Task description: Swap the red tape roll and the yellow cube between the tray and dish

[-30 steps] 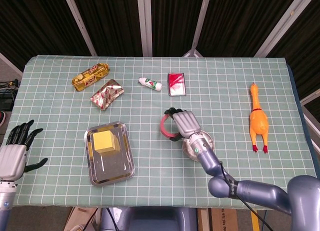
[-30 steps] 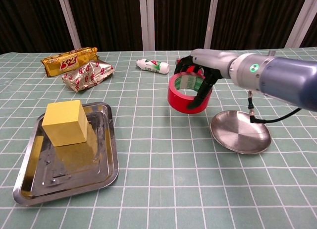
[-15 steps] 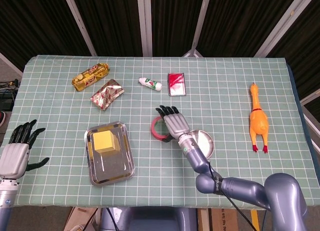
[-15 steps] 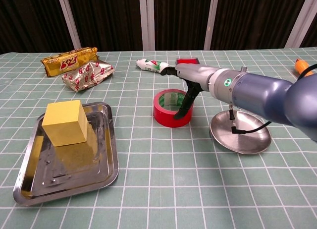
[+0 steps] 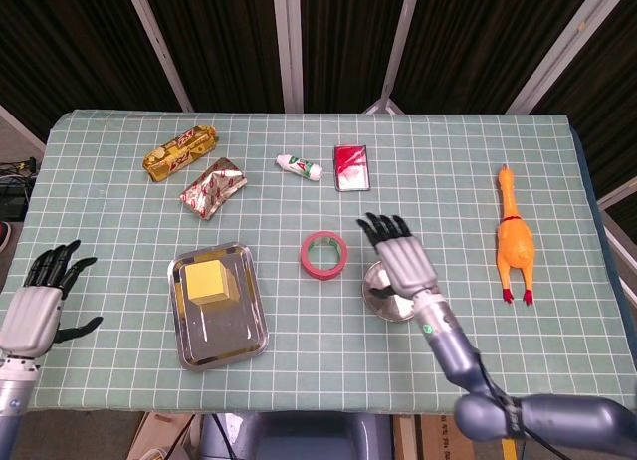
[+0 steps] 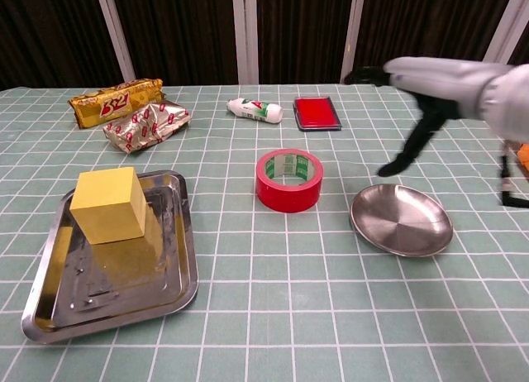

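Green gridded cloth covers the table, with dark slatted panels behind its far edge. At the middle of the table the red tape roll (image 6: 288,180) now lies flat on the cloth, its glossy red band around a pale printed core; a second ago the right hand (image 5: 403,262) held it in the air, and half a second ago the fingers were still on it as it touched down. That hand has since let go and lifted away, fingers spread and holding nothing, hovering over the dish (image 6: 402,221), a shallow round bowl of polished metal that stands bare just beside the roll toward the right edge. So the roll is parked between the two containers, which I read as the first half of the swap: the dish is freed for the cube.

Toward the left edge the yellow cube (image 6: 109,204), matte and sharp-cornered, sits in the far part of the tray (image 6: 170,275), a rectangular steel pan with rounded corners and a scuffed, reflective floor. The left hand (image 5: 36,304) waits off the near-left corner, fingers apart and holding nothing.

Near the far edge lie two crinkled foil snack packets (image 5: 195,169), a small white tube (image 5: 300,166) and a flat red tin (image 5: 350,167); a rubber chicken (image 5: 514,235) lies by the right edge.
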You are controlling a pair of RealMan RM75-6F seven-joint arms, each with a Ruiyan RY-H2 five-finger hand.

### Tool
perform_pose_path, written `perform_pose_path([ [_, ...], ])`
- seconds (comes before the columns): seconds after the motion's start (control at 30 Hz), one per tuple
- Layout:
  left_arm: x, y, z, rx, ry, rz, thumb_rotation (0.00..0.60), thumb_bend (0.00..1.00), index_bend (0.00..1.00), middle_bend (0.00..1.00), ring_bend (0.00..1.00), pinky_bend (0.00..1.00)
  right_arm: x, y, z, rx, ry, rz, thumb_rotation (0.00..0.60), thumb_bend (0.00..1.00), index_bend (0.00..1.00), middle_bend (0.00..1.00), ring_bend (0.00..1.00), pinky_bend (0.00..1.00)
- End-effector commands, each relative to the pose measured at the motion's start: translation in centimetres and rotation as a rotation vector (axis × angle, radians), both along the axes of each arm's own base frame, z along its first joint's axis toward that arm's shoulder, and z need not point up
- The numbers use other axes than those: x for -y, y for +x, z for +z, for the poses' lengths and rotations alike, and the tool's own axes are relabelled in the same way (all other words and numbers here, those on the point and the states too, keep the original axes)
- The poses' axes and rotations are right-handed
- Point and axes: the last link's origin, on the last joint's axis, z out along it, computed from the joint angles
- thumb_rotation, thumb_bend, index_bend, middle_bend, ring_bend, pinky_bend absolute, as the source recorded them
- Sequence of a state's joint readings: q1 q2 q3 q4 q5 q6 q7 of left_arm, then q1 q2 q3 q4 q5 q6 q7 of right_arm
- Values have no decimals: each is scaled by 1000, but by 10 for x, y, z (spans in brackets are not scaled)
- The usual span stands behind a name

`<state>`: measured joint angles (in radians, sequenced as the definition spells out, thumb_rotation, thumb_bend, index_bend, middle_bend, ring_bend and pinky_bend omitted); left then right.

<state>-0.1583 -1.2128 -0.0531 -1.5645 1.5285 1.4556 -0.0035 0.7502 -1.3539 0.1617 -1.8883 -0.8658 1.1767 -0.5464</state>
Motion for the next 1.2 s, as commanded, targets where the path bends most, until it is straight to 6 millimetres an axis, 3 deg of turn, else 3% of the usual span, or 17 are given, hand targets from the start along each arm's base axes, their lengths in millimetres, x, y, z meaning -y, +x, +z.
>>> perform_pose_path([
  [0.03,0,3,-3,3,-21,-8,600,39,187,0,0,16,-59,-63,45,-59,-81,-84,600,22,0,0,0,0],
  [0.07,0,5,-6,0,-34,-10,600,38,187,0,0,16,-77,-82,53,-57,-100,-111,600,22,0,0,0,0],
  [0.2,-5,13,-11,-40,-71,5,600,32,185,0,0,16,-120,-123,66,-12,-135,-143,600,21,0,0,0,0],
  [0.33,-21,32,-18,-55,-109,-14,600,32,185,0,0,29,-141,-146,72,17,-147,-160,600,21,0,0,0,0],
  [0.47,-38,48,-30,-60,-170,-35,600,32,185,0,0,92,-142,-153,76,28,-171,-160,600,21,0,0,0,0],
  [0.7,-63,65,-69,-115,-281,-41,600,32,185,0,0,92,-143,-156,81,48,-194,-168,600,21,0,0,0,0],
  [0.97,-77,83,-111,-139,-345,-82,600,47,187,11,0,92,-142,-159,86,73,-211,-182,600,21,0,0,0,0],
  [1.07,-81,83,-127,-170,-371,-82,600,90,192,24,0,92,-142,-160,89,77,-217,-182,600,22,0,0,0,0],
  [1.2,-83,85,-140,-173,-380,-95,600,275,226,91,18,143,-142,-161,91,92,-222,-186,600,22,0,0,0,0],
])
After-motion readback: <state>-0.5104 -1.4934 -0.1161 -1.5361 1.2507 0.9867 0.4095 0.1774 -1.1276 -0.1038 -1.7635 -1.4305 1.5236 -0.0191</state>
